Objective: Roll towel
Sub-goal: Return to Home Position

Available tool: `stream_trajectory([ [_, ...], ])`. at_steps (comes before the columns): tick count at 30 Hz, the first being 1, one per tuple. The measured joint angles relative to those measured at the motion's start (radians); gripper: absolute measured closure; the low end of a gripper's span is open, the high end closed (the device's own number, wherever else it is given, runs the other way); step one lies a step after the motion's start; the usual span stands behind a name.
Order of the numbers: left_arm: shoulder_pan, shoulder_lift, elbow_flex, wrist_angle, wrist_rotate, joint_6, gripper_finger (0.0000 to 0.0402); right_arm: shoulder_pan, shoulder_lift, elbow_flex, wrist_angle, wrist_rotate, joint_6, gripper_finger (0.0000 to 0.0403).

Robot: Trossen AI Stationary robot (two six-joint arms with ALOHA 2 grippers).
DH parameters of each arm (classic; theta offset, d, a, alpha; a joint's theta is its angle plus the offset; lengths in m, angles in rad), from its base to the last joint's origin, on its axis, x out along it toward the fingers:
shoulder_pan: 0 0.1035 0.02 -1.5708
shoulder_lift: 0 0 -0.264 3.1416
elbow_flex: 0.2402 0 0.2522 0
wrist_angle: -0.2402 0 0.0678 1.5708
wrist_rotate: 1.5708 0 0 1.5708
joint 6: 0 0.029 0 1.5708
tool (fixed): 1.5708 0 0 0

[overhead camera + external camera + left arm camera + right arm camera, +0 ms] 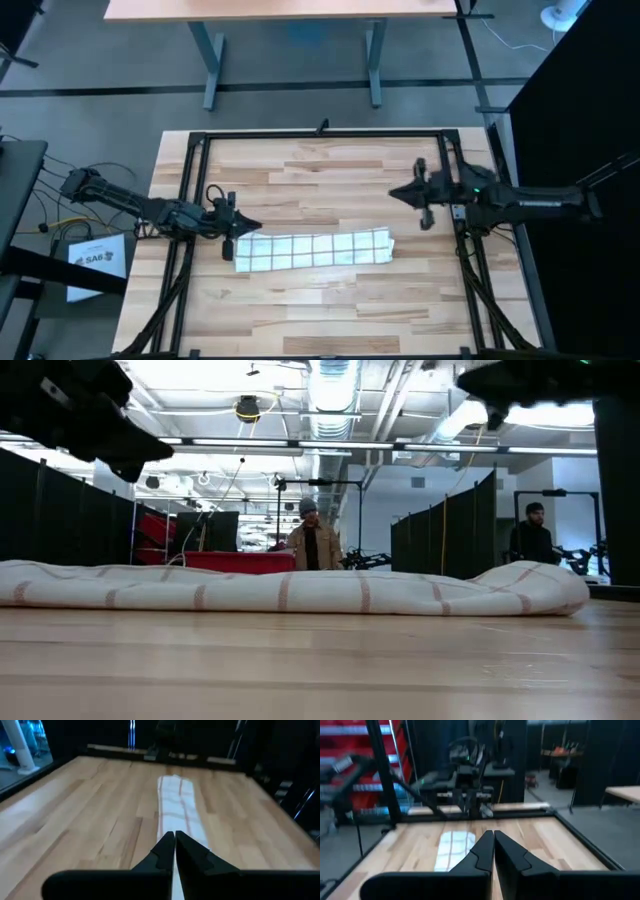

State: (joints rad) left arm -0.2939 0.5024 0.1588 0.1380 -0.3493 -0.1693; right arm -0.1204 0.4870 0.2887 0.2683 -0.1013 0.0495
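The towel (312, 249), white with a dark grid, lies folded into a long narrow strip across the middle of the table, flat on the wood. It also shows in the low view (300, 590) and in the left wrist view (177, 807). My left gripper (257, 226) is shut and hangs above the table just beyond the strip's left end. My right gripper (393, 193) is shut, raised over the table on the far side of the strip's right end. In the right wrist view the towel (454, 847) lies ahead of the shut fingers.
A black frame (320, 135) runs around the tabletop. A white printed paper sheet (95, 262) lies off the table's left edge. Two people (313, 542) stand in the room behind the table. Bare wood lies near and far of the strip.
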Motion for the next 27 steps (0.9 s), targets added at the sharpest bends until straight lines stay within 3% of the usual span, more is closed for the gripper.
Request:
stream_trajectory([
  [6, 0.0, 0.011, -0.007, 0.016, -0.004, -0.01, 0.0401, 0.0, -0.229, -0.211, 0.121, 0.001, 0.037, 0.0403],
  [9, -0.013, 0.016, -0.071, 0.142, -0.006, -0.015, 0.0401, 0.001, -0.325, -0.281, 0.155, 0.002, 0.032, 0.0403],
  [12, -0.029, 0.013, -0.145, 0.268, -0.006, -0.01, 0.0401, 0.001, -0.404, -0.279, 0.11, 0.004, 0.021, 0.0403],
  [16, -0.043, 0.021, -0.146, 0.26, -0.025, -0.008, 0.0402, 0.001, -0.477, -0.279, 0.047, 0.006, -0.002, 0.0403],
  [27, -0.047, -0.012, -0.149, 0.119, -0.097, 0.034, 0.0402, 0.0, -0.483, -0.279, -0.188, 0.013, -0.017, 0.0403],
])
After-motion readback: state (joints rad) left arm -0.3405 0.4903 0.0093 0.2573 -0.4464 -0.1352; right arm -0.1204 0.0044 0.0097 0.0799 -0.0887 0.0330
